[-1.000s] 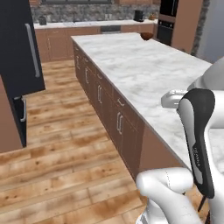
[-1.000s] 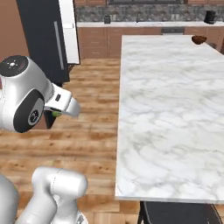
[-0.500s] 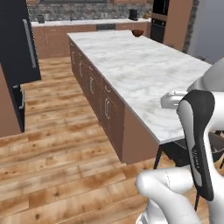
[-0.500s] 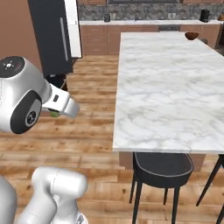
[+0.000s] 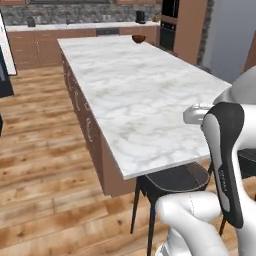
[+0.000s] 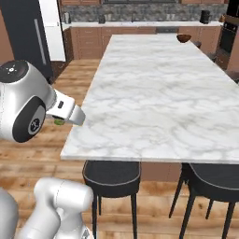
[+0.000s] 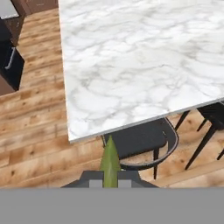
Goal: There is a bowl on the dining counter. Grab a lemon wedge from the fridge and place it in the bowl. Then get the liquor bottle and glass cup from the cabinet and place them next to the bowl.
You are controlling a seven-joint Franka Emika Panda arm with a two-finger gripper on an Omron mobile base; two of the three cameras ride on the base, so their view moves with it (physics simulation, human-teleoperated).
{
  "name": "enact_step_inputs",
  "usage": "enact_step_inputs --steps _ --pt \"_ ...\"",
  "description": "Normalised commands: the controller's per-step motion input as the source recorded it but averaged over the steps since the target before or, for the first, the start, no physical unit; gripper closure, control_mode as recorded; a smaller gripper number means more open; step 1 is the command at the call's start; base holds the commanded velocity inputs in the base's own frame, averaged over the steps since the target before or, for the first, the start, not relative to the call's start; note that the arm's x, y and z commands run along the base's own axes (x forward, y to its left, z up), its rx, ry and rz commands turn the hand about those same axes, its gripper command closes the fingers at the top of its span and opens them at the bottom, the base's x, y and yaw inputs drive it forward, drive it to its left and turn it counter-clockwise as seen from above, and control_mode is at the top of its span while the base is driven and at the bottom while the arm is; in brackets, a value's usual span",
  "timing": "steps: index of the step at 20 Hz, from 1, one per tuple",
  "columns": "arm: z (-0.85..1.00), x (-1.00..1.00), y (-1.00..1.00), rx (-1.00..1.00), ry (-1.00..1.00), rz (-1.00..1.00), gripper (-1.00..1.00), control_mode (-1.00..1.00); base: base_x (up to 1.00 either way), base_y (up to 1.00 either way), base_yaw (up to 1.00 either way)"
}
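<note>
Left base view: the brown bowl (image 5: 138, 38) sits at the far end of the white desk (image 5: 145, 95).

Right base view: a bit of green peeks out under the arm.

Hand view: the claw (image 7: 110, 180) is pinched tight on the lemon wedge (image 7: 109, 161), its fingertips half cut off, near the desk's corner above a black stool (image 7: 142, 142).

Warm wooden plank floor (image 7: 35, 153) runs below the hand, black round stools (image 7: 140, 142) just ahead; far beyond, brown base cabinets (image 6: 88, 39) line a grey stone backsplash (image 6: 140, 11).
</note>
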Motion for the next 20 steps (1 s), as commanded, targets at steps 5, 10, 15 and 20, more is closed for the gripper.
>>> enact_step_inputs --steps 5,10,15,20 --pt "0.00 0.00 0.00 0.00 0.00 0.00 1.00 1.00 0.00 -1.00 0.00" --pt "0.00 0.00 0.00 0.00 0.00 0.00 1.00 1.00 0.00 -1.00 0.00" --pt "0.00 0.00 0.00 0.00 0.00 0.00 1.00 1.00 0.01 -1.00 0.00" --pt "0.00 0.00 0.00 0.00 0.00 0.00 1.00 1.00 0.05 -1.00 0.00"
